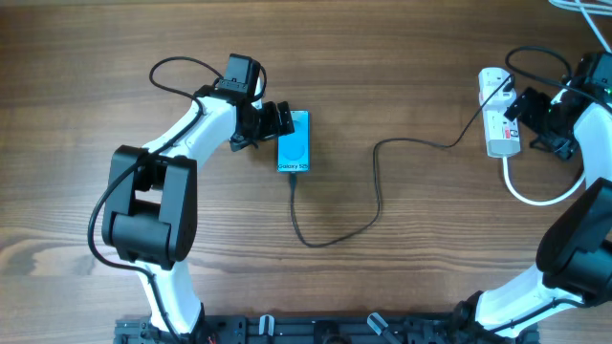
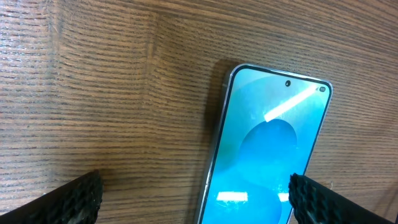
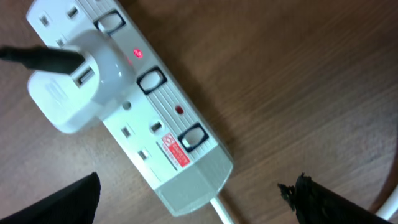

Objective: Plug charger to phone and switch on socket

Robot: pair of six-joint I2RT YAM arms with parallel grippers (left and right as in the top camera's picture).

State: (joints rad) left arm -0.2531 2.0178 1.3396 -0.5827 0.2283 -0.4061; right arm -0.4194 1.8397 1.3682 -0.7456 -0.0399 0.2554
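A wooden worktop is seen beneath both arms. The socket, a white power strip, lies just ahead of and between the right jaws, which are spread fully apart and hold nothing. A red lamp is lit beside the switch next to a white adapter plugged into the strip. The phone, its screen lit cyan, lies flat between the left jaws, likewise spread wide and empty, and sits nearer one finger than the other. The charger, a thin black cable, is laid from the adapter by the right jaws across the worktop to the phone's lettered end, where its tip meets the phone.
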